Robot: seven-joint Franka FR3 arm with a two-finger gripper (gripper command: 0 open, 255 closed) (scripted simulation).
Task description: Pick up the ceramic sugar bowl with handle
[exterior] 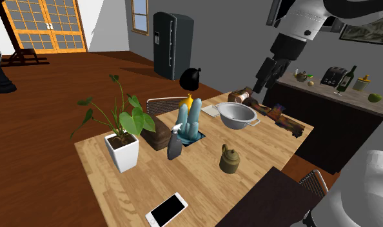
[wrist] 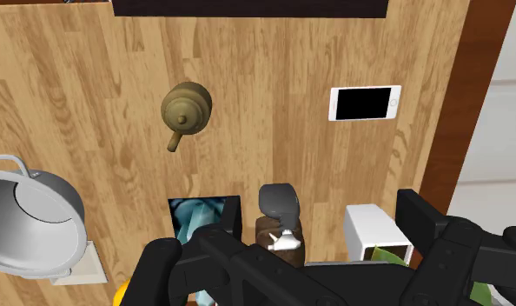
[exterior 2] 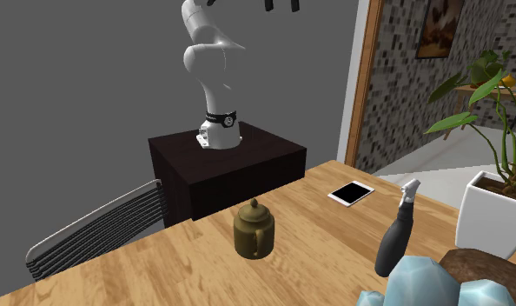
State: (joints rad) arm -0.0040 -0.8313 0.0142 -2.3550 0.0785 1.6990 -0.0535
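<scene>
The sugar bowl (exterior: 229, 159) is an olive-brown lidded pot with a side handle. It stands upright on the wooden table (exterior: 267, 151), near the edge closest to the stand. The second exterior view has the sugar bowl (exterior 2: 254, 230) in front of the dark stand (exterior 2: 226, 161). My black gripper (exterior: 258, 85) hangs high above the table's far side, open and holding nothing. In the second exterior view the gripper (exterior 2: 281, 5) is far above the bowl. From the wrist, the sugar bowl (wrist: 187, 109) lies well ahead of the gripper (wrist: 291, 252), whose fingers stand wide apart.
A metal bowl (exterior: 238, 116), a pale blue crystal piece (exterior: 189, 121), a grey spray bottle (exterior: 175, 145) and a potted plant (exterior: 122, 151) stand across the table's middle. A phone (exterior: 166, 209) lies near the shoulder view's lower edge. A chair (exterior 2: 100, 230) stands beside the stand.
</scene>
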